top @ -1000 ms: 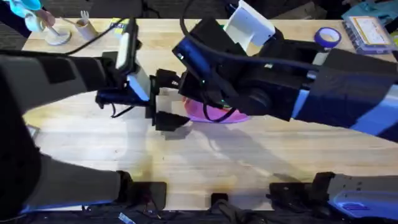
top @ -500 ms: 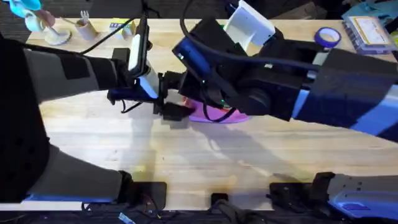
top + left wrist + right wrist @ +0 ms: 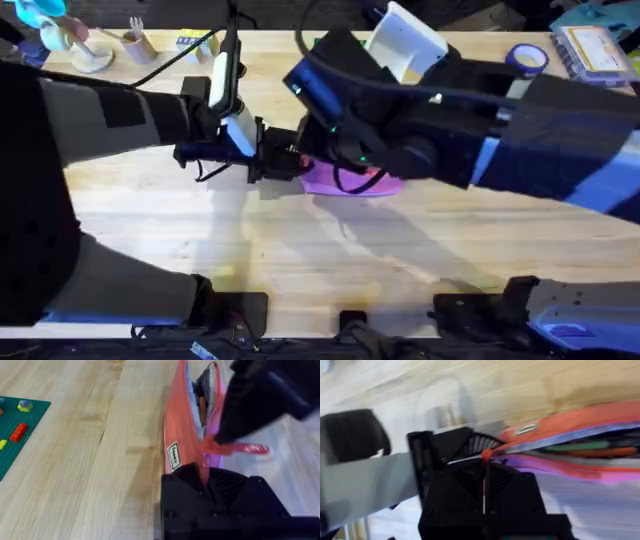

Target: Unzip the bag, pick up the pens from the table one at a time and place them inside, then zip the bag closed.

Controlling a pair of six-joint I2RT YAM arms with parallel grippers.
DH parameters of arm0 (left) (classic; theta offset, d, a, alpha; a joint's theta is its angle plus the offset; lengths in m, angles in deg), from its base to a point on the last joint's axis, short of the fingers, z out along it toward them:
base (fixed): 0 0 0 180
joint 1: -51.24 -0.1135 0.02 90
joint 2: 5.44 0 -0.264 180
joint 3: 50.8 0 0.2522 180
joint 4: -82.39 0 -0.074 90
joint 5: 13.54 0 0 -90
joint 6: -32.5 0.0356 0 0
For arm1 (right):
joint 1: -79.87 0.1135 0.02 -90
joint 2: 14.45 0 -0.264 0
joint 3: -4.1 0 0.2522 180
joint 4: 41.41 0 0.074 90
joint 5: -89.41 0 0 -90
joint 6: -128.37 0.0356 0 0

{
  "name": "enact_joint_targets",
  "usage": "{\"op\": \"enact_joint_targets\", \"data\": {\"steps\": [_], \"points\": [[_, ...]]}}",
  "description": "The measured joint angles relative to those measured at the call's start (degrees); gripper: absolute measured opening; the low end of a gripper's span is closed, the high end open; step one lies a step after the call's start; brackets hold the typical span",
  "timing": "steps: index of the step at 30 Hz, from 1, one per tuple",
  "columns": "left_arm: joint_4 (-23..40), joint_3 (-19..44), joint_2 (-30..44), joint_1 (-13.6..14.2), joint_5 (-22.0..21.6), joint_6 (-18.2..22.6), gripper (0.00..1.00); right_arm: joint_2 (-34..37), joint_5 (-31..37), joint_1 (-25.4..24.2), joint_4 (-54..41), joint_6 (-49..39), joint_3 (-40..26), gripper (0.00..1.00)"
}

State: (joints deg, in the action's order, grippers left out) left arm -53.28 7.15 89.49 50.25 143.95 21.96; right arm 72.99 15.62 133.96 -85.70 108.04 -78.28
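The pink bag lies mid-table with its zipper open. Pens lie inside it, green and orange in the right wrist view, orange and dark in the left wrist view. My left gripper is shut on the bag's left end, the fabric pinched between its black fingers. My right gripper hangs over the same end, shut on a thin red zipper tab. From the left wrist view the right gripper is just above the pink pull tab. The right arm hides most of the bag from overhead.
A green baseplate with small bricks lies beyond the bag. At the table's far edge stand a white box, a tape roll, a paper cup and a mug stand. Bare wood stretches in front of the bag.
My left gripper has moved right and away from me to the bag's left end and closed on it. The right arm has shifted slightly rightward above the bag.
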Motion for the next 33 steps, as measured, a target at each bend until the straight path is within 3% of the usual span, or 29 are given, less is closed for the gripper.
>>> {"op": "enact_joint_targets", "data": {"steps": [8, 15, 22, 33], "points": [[0.0, 0.0, 0.0, 0.0, -0.1, 0.0, 0.046, -0.1, -0.6, -6.1, -8.0, 0.2, 0.0, 0.031], [-0.1, 0.0, 0.0, 0.0, -0.1, -0.2, 0.046, -2.0, -0.6, -9.7, -9.4, -0.5, 0.0, 0.031], [-0.2, 0.0, 0.0, 0.0, -0.2, -0.2, 0.046, -4.9, -0.6, -10.5, -9.4, -4.9, 0.0, 0.031], [-0.2, 0.0, 0.0, 0.0, -0.2, -0.2, 0.045, -11.3, -1.5, -9.5, -9.6, -20.0, 0.0, 0.031]]}}
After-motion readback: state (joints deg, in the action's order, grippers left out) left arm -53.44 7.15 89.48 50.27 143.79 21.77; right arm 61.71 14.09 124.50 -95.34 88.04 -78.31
